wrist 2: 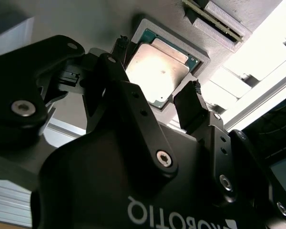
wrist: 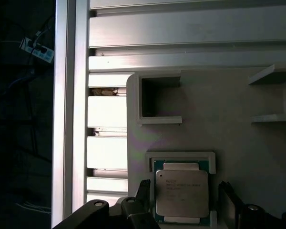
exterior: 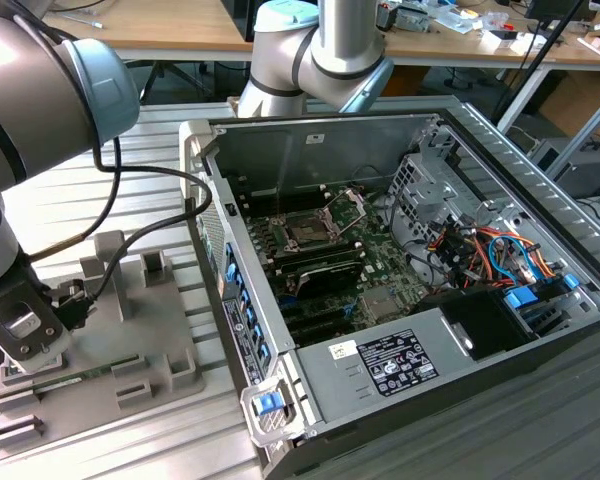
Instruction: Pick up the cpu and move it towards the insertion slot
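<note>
The cpu, a silvery square chip with a green rim, lies flat in a shallow pocket of the grey holder plate; it also appears in the second wrist view. My gripper is open just above it, one black finger on each side, with a small gap to the chip's edges. The second wrist view also has the gripper straddling the chip. In the exterior view the gripper hangs over the holder at the left. The insertion slot sits on the motherboard, its metal bracket raised.
The open computer case lies on the exterior view's right, with cables at its right end and drive bays along its left side. A green memory stick rests in the holder plate near the gripper. Ribbed aluminium table surrounds the plate.
</note>
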You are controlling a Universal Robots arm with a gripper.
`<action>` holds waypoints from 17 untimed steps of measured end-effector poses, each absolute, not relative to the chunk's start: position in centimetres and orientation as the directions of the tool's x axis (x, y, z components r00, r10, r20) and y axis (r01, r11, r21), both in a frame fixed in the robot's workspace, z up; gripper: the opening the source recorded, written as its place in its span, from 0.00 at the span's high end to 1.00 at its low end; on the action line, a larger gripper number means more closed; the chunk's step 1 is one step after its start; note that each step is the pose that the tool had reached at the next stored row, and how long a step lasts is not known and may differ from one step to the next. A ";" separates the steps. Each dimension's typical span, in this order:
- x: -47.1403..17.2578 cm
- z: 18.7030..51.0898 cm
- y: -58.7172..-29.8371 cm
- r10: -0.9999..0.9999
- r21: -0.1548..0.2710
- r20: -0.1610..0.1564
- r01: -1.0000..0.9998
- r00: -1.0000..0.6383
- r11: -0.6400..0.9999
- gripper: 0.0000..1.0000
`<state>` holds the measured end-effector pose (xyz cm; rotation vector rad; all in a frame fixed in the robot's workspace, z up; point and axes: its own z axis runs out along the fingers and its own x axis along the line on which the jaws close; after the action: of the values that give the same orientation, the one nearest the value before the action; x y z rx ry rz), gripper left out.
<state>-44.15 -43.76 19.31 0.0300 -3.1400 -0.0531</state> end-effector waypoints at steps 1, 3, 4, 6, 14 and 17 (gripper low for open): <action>-44.2 19.3 -43.8 -0.019 0.034 0.001 -0.019 -1.000 0.999 0.33; -44.2 19.2 -43.8 -0.019 0.034 0.001 -0.019 -1.000 0.999 0.33; -44.2 19.2 -43.8 -0.019 0.034 0.001 -0.019 -1.000 0.999 0.33; -44.2 19.1 -43.8 -0.019 0.034 0.001 -0.019 -1.000 0.999 0.33; -44.2 18.9 -43.8 -0.019 0.034 0.001 -0.019 -1.000 0.999 0.33; -44.1 18.8 -43.8 -0.019 0.034 0.001 -0.019 -1.000 0.999 0.33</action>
<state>-44.15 -43.76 18.77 0.0301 -3.1401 -0.0531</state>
